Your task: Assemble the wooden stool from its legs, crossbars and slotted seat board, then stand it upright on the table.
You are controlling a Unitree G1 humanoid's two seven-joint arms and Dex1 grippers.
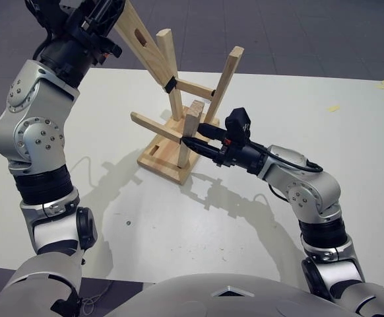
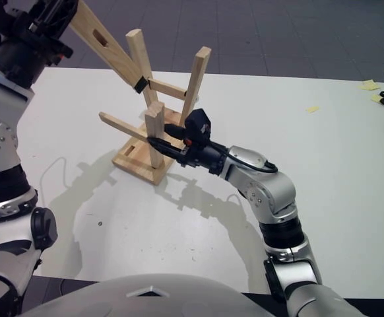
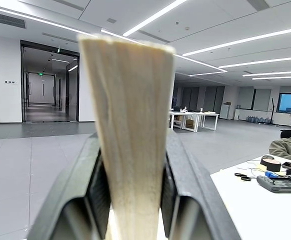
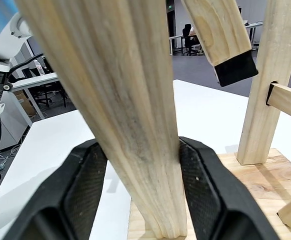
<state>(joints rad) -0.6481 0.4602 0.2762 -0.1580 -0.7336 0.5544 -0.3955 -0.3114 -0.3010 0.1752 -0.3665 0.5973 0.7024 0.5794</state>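
No legible txt or nos.; green sign (image 3: 58, 50) over far doorway (image 3: 49, 85) too small, illegible.

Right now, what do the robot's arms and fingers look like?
The left arm and right arm have rounded silver-grey shells dotted with screws, joined by black ribbed segments. A black cable loops along the right forearm. The fingers are black and broad, with finely textured pads.

Raised high with elbow bent, the left arm (image 1: 37, 132) ends in the left gripper (image 1: 98, 23), its jaws clamped around a loose leg (image 1: 154, 61). The right arm (image 1: 297, 178) stretches low and forward, the right gripper (image 1: 191, 140) with jaws pinching an upright leg (image 1: 193, 115).
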